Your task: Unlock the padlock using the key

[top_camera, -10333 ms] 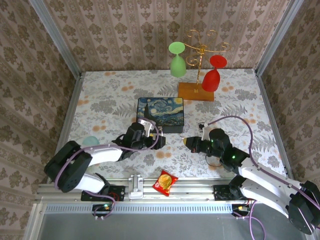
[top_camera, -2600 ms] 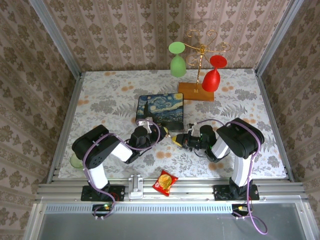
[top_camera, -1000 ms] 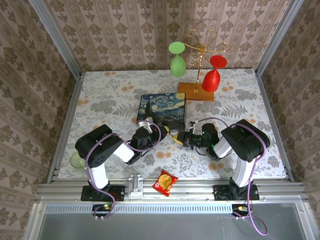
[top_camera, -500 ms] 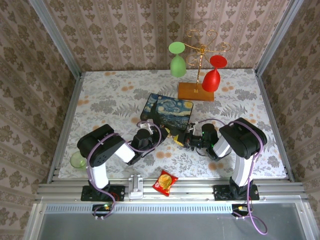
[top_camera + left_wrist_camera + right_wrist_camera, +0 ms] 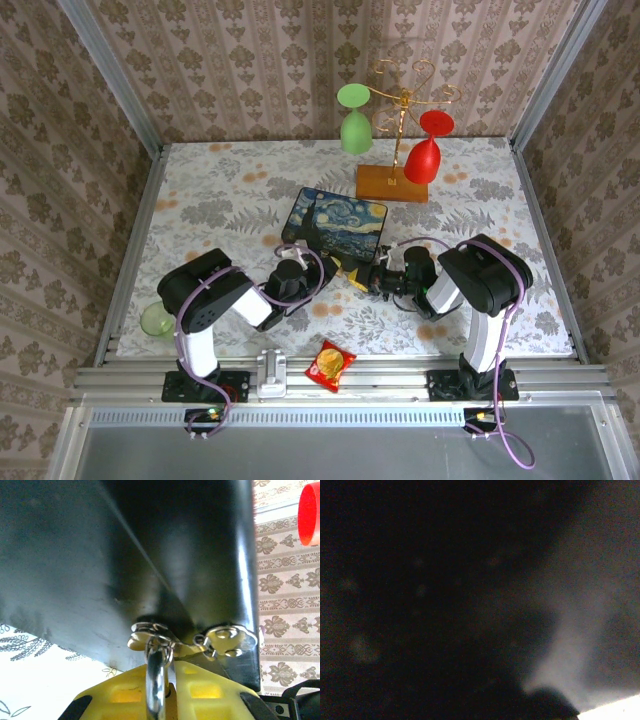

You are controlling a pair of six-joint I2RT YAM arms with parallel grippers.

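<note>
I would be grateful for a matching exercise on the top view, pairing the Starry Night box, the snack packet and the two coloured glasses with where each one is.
Things:
1. Starry Night box
2. snack packet
3. green glass
4. red glass

Places:
A. hanging upside down on the right side of the gold rack
B. on the metal rail at the near edge
C. lying askew on the flowered table
D. hanging upside down on the left side of the gold rack

Pairs: 1-C, 2-B, 3-D, 4-A.
</note>
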